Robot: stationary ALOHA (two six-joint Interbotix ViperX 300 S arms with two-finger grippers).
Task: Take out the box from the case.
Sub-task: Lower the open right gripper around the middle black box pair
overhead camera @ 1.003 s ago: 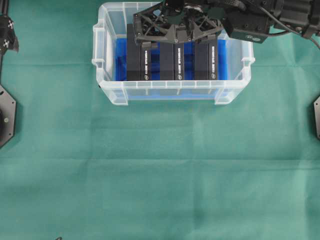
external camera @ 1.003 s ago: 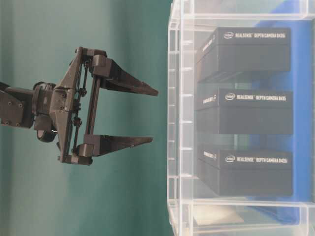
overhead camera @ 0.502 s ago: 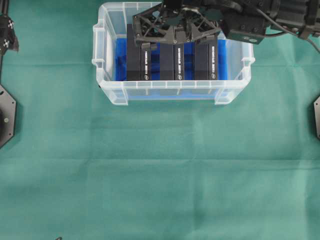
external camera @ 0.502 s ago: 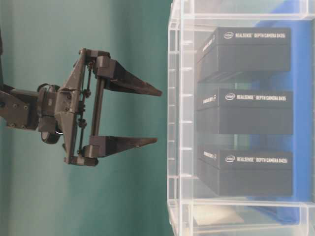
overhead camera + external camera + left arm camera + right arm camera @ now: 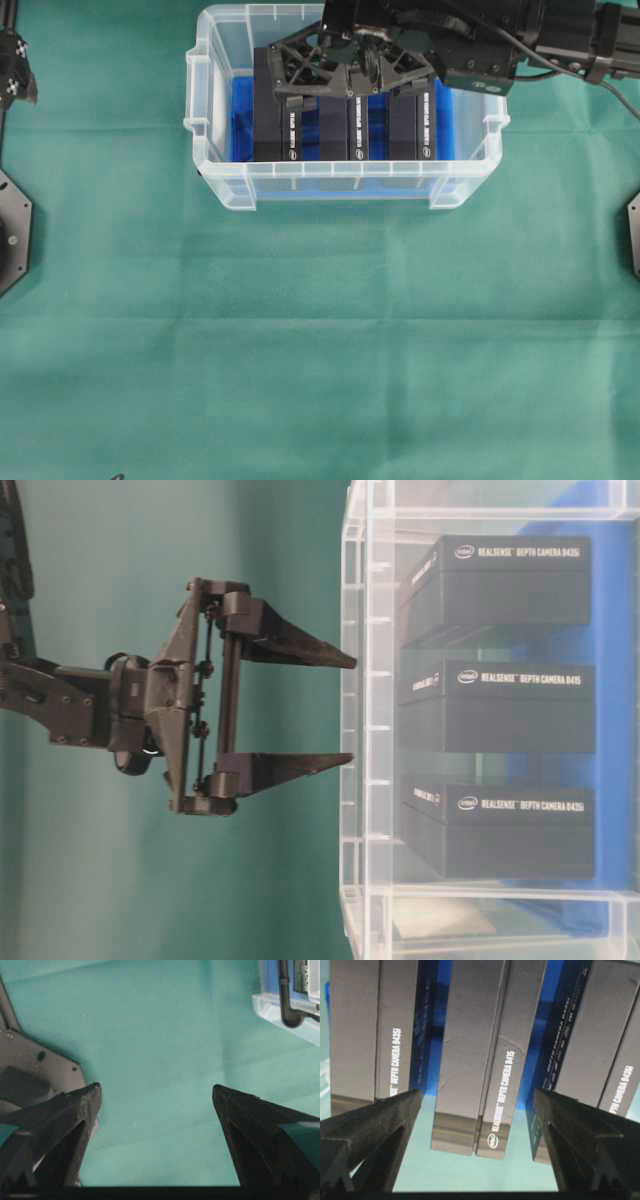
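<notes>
Green cloth (image 5: 320, 350) bears case (image 5: 215, 180); boxes (image 5: 358, 125) seemingly stand on edge.

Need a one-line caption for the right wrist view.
Open right claw poised above the middle box of three dark camera boxes standing in the case.

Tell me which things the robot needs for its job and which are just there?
Needed:
- case
- middle box
- right gripper, open above the boxes

Just there:
- left box
- right box
- left gripper, open over the green cloth
</notes>
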